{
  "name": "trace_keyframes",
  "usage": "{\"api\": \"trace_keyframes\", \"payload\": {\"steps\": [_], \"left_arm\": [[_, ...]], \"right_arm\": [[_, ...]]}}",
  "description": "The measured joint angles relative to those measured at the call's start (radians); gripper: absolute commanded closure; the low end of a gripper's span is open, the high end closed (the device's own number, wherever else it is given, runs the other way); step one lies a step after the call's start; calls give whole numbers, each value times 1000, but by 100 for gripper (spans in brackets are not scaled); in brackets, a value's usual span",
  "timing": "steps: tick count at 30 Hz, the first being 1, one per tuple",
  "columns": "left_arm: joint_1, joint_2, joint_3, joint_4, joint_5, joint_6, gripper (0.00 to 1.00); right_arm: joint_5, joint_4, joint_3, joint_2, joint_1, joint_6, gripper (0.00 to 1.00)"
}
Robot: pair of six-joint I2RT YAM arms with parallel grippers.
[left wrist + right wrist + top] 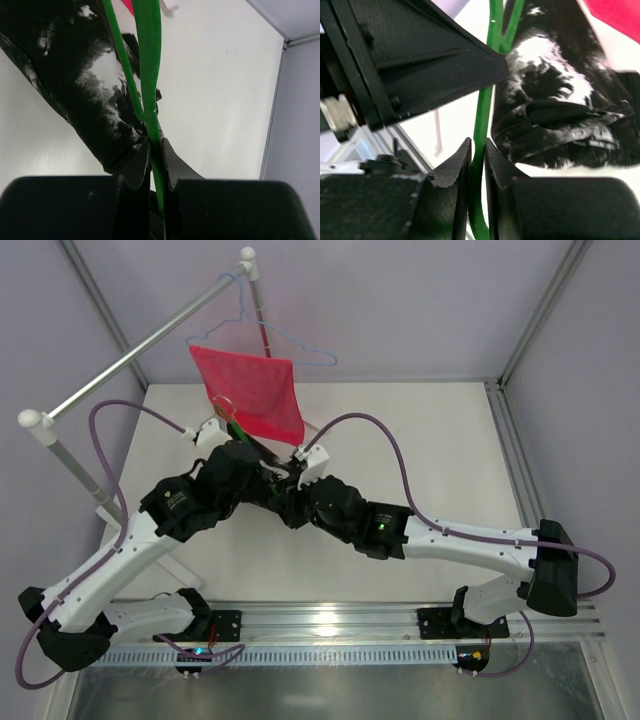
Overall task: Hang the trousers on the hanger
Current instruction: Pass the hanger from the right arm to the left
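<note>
The green hanger [148, 60] runs up through the left wrist view, and my left gripper [156, 150] is shut on its thin bar. The black trousers [95, 85] with white splotches hang draped over it just left of the fingers. In the right wrist view the same hanger [481, 115] passes between the fingers of my right gripper [478, 150], whose jaws stand a sliver apart around the bar. The trousers [550, 95] bunch up to its right. From above, both grippers meet at the table's middle, where a bit of the hanger [237, 430] shows.
A red mesh cloth [255, 390] hangs on a pale blue wire hanger [300, 345] from the slanted rail [140, 350] at the back left. The left gripper's body [410, 60] sits close above the right fingers. Purple cables loop over both arms.
</note>
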Motion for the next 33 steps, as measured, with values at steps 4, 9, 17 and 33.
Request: {"api": "trace_keyframes", "payload": {"steps": [4,9,17,33], "left_arm": [[0,-24,46,-37,-55,58,100],[0,-29,102,-80,-117,135,100],[1,-14,233,-118,-201,234,100],[18,44,414,-127,-320,453,100]], "right_arm": [[-34,-14,88,43,-4,1,91],[-74,-60,189,94,-13,-2,96],[-115,-148,388,169,-21,-35,96],[-196,-222,676,314,-48,-44,96]]}}
